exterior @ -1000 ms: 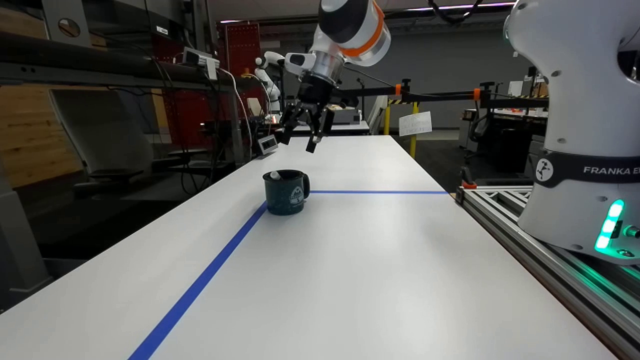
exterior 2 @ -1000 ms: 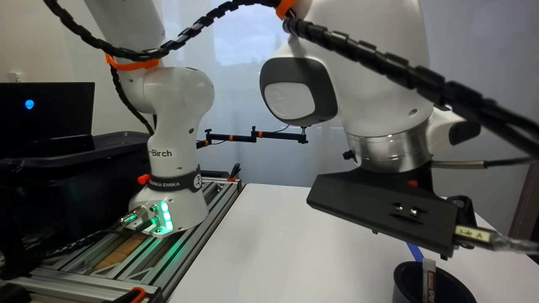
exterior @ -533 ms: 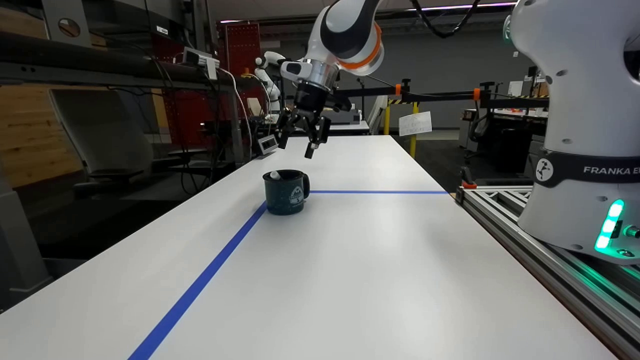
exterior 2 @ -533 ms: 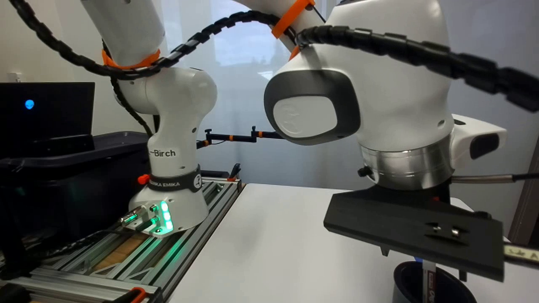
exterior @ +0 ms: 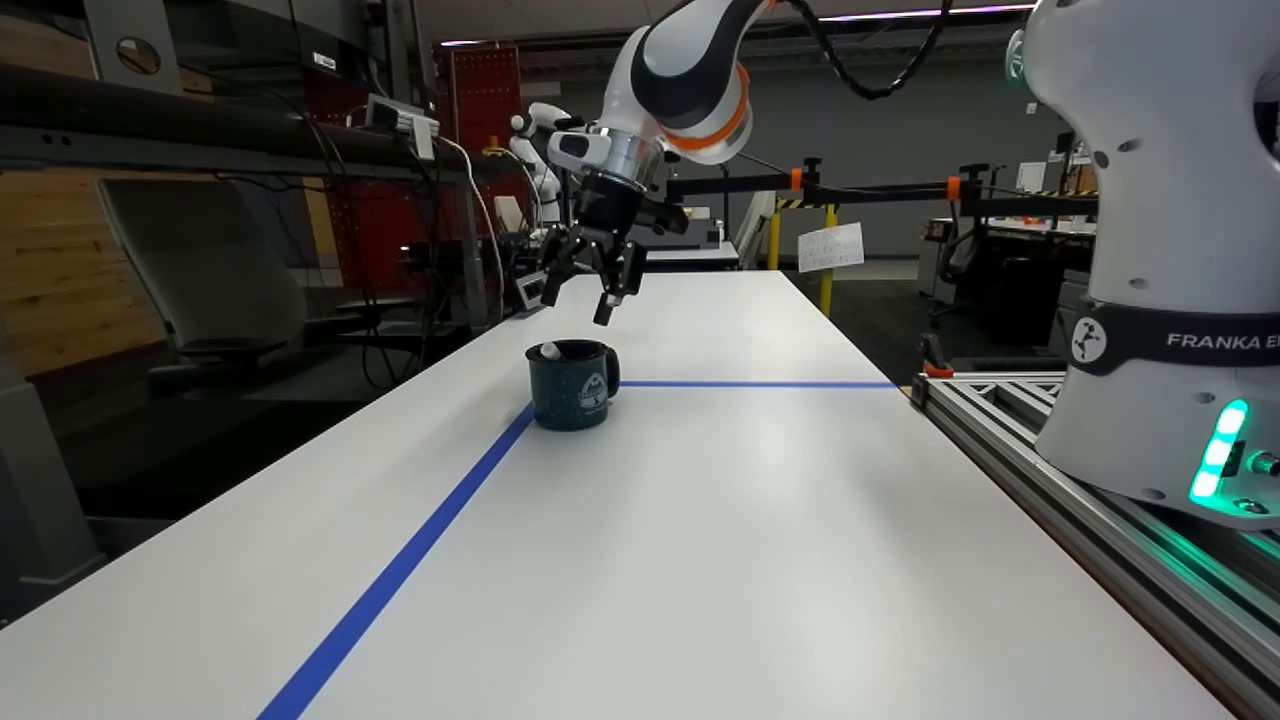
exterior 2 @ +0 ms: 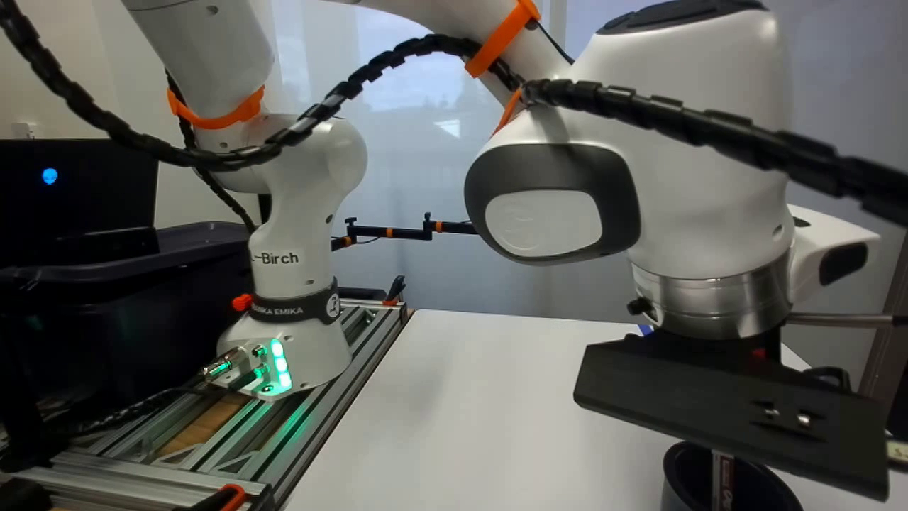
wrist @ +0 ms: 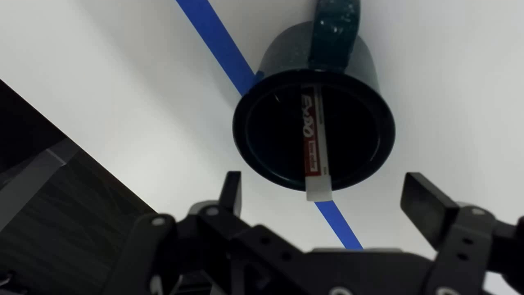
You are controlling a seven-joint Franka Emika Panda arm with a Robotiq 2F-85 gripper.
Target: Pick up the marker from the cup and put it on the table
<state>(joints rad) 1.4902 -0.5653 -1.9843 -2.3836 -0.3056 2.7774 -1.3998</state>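
Note:
The marker [wrist: 315, 135] leans inside the dark teal cup [wrist: 286, 49]. It has a red-and-white label, and its pale end sticks out over the rim. The pale end also shows in an exterior view [exterior: 550, 350]. The cup [exterior: 568, 395] stands upright on the white table [exterior: 750, 500], on the blue tape. My gripper [wrist: 323, 192] is open and empty. In the wrist view its fingers stand wide on either side of the marker's pale end. In an exterior view the gripper [exterior: 577, 305] is above and behind the cup, touching nothing. A black plate [exterior 2: 731, 419] hides the fingers in the other exterior view.
Blue tape lines [exterior: 430, 535] run along and across the table. The robot base [exterior: 1170, 420] stands on a metal rail frame at the table's edge. A small grey device [exterior: 532, 290] sits at the far table edge. A black cable [exterior 2: 674, 110] hangs along the arm.
My gripper has moved down and closer to the cup, staying open. The cup and marker have not moved.

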